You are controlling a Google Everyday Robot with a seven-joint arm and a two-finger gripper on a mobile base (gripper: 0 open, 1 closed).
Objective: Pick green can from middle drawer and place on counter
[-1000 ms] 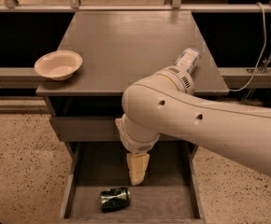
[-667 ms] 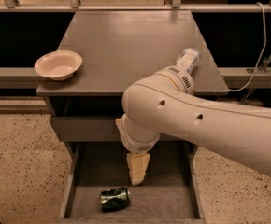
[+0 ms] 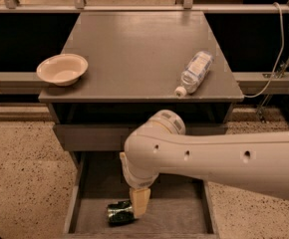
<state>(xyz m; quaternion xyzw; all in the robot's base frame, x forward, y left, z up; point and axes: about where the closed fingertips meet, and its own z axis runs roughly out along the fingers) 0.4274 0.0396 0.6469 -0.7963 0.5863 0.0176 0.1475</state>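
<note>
Because the shiny dark-green metal can [image 3: 119, 213] lies sideways in the grey wooden drawer [image 3: 179, 217], the pincer [image 3: 139, 203] just right of it, wide open, could roll it away.

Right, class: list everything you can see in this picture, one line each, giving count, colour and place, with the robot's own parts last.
green can: one, dark green, lying on its side on the drawer floor, near the front
middle drawer: one, grey, open below the counter
counter: one, grey, top of the cabinet
bowl: one, pale cream, at the counter's left edge
plastic bottle: one, clear with a white cap, lying on the counter's right front
cable: one, pale, hanging to the right of the cabinet
arm: one, white, reaching in from the right over the drawer
claw: one, beige, down in the drawer at the can's right end
</note>
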